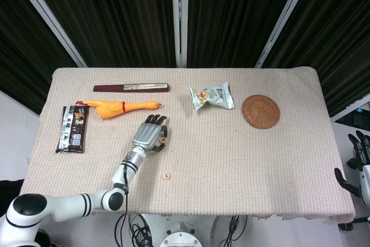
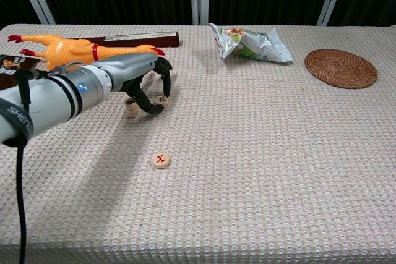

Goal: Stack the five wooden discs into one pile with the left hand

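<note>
Cloth of a beige, knobbly weave covers the whole counter (image 1: 231, 160), its front edge hanging slightly ragged in the head view. Behind it the room is dark: black curtain panels split by pale vertical and slanted frame bars.

Along the far left of the counter lie a long dark red strip (image 1: 132, 88), a yellow rubber chicken (image 1: 118, 107) just in front of it, and a dark snack wrapper (image 1: 73, 128) near the left edge. Further right sit a crumpled green-and-white snack bag (image 1: 211, 96) and a round woven coaster (image 1: 261, 111), close to each other.

The left hand (image 2: 139, 85) reaches in from the lower left, palm down, its dark fingers (image 2: 166, 77) arched over the cloth with the tips down around the discs. Beneath it a small pile of wooden discs (image 2: 131, 109) stands by the thumb side, and another wooden disc (image 2: 162, 99) marked with a cross lies just under the fingertips. Whether the fingers actually pinch that disc or only touch it, I cannot tell. One more disc with a red cross (image 2: 161, 160) lies alone nearer the front, well apart from the hand.

The right hand (image 1: 358, 163) hangs off the counter's right edge, fingers loosely spread, holding nothing.
</note>
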